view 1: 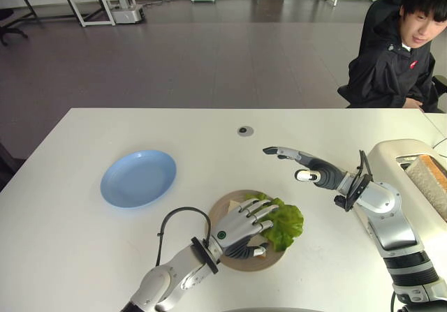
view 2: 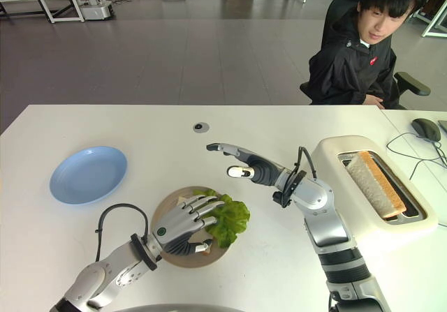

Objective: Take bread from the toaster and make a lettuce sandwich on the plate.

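Observation:
A round brown plate (view 1: pixel 225 211) lies near the table's front, with a leaf of green lettuce (view 1: pixel 286 223) on its right side and a pale slice of bread (view 2: pixel 183 201) partly hidden underneath. My left hand (view 1: pixel 243 227) rests on top of them, its fingers stretched out across the lettuce. To the right, my right hand (view 1: pixel 302 165) hovers above the table, open and empty, fingers pointing left. It sits between the brown plate and the cream toaster (view 2: pixel 328 160). One slice of bread (view 2: pixel 376 184) stands in the toaster's slot. An empty blue plate (view 1: pixel 138 178) lies at the left.
A small round grommet (view 1: pixel 245 130) sits in the tabletop at the middle back. A computer mouse (view 2: pixel 424 128) and its cable lie behind the toaster at the far right. A person sits beyond the table's far right corner, touching nothing.

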Robot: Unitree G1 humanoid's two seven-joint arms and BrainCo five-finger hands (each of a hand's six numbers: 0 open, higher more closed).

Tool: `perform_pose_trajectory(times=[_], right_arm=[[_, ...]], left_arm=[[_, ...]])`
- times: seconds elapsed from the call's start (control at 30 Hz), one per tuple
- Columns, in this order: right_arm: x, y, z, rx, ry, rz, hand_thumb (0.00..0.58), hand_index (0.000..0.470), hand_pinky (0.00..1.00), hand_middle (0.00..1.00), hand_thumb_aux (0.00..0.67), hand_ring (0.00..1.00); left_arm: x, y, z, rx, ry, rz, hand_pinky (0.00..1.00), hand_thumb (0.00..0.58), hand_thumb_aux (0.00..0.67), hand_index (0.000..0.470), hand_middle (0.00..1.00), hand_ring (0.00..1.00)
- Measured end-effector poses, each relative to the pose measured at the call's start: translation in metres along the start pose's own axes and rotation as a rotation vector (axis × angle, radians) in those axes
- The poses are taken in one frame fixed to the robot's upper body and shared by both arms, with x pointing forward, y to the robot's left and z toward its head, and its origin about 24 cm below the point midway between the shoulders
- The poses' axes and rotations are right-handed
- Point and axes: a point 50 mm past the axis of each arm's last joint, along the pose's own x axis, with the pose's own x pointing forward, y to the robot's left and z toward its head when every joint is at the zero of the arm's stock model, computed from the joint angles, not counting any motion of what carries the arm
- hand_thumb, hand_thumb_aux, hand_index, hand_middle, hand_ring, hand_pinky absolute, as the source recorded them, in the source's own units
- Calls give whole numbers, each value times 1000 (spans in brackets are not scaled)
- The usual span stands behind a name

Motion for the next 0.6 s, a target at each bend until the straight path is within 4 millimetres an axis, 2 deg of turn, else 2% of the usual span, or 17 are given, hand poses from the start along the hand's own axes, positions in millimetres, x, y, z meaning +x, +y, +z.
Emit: perform_pose_trajectory(times=[0.03, 0.07, 0.1, 0.43, 0.6], right_arm=[[0, 0, 0, 0, 0, 2, 0, 0, 0, 0, 0, 0], [0, 0, 0, 1, 0, 3, 0, 0, 0, 0, 0, 0], [0, 1, 0, 1, 0, 3, 0, 0, 0, 0, 0, 0], [1, 1, 0, 2, -1, 8, 0, 0, 0, 0, 0, 0], [1, 2, 0, 3, -2, 11, 0, 0, 0, 0, 0, 0]], left_arm=[[0, -1, -1, 0, 5, -1, 0, 558, 539, 378, 0, 0], [1, -1, -2, -1, 8, -4, 0, 577, 623, 437, 0, 0], [1, -1, -2, -1, 8, -4, 0, 580, 670, 470, 0, 0], [1, 1, -2, -24, 10, 18, 0, 580, 670, 470, 0, 0], [-15, 14, -19, -25, 76, 42, 0, 580, 670, 470, 0, 0]])
